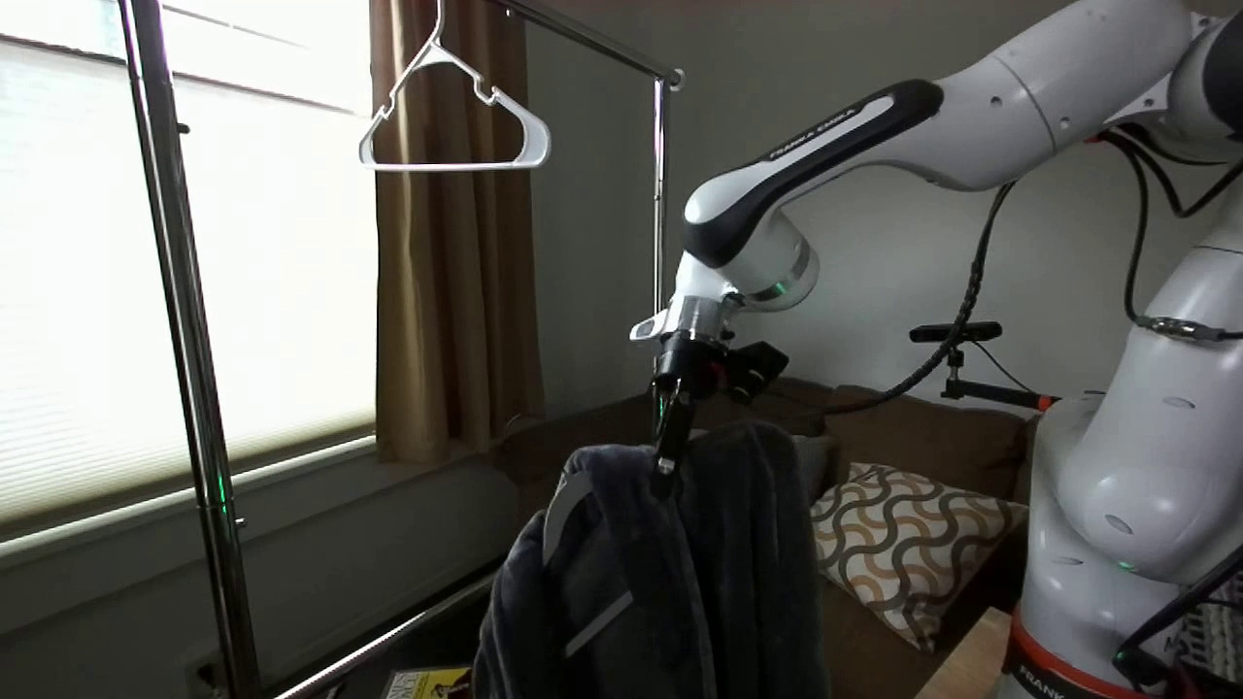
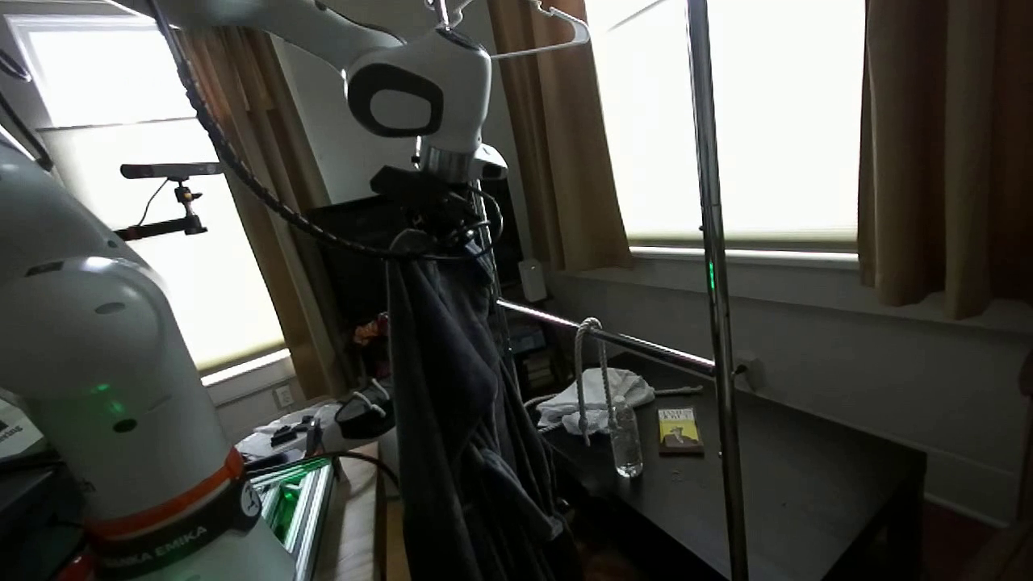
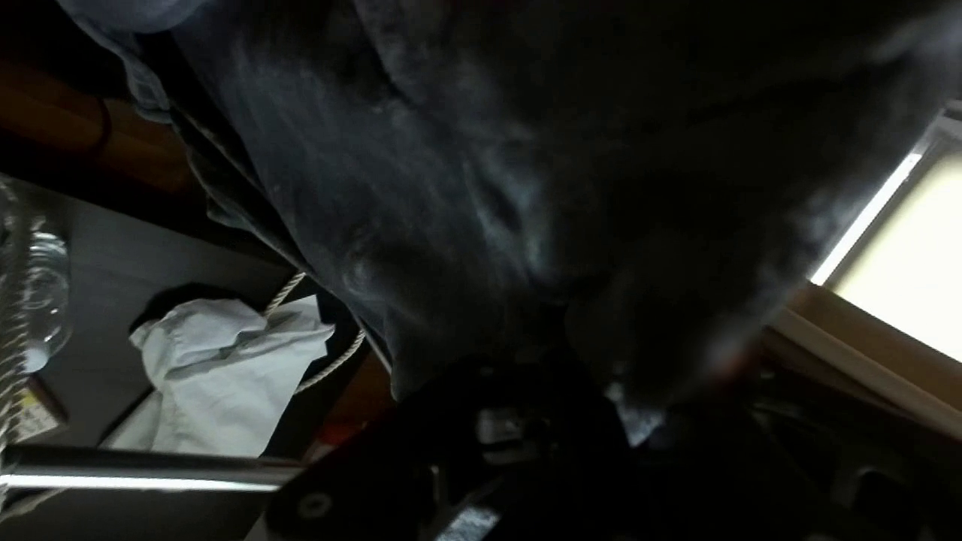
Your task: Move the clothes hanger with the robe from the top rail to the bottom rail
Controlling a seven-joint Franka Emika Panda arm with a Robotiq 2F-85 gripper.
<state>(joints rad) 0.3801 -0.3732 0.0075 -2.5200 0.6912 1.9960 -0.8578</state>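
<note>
The charcoal-grey robe [image 1: 621, 582] hangs in the air from my gripper [image 1: 666, 468], which is closed on its upper part; the robe also shows in an exterior view [image 2: 452, 387] and fills much of the wrist view [image 3: 421, 188]. Pale strips of the clothes hanger [image 1: 565, 515] show inside the robe; its hook is hidden. The top rail [image 1: 592, 41] is above and behind the gripper. The bottom rail [image 1: 388, 645] passes behind the robe there; it also shows in an exterior view [image 2: 646, 347] and at the lower left of the wrist view [image 3: 150, 479]. The fingertips are dark and partly hidden.
A bare white hanger [image 1: 447, 165] hangs from the top rail. The rack's vertical pole [image 1: 180, 291] stands at the left. A rope loop [image 2: 591, 327] hangs over the bottom rail. A white cloth bag [image 2: 605, 391], a bottle [image 2: 626, 440] and a yellow book [image 2: 679, 431] are on the dark table [image 2: 791, 476].
</note>
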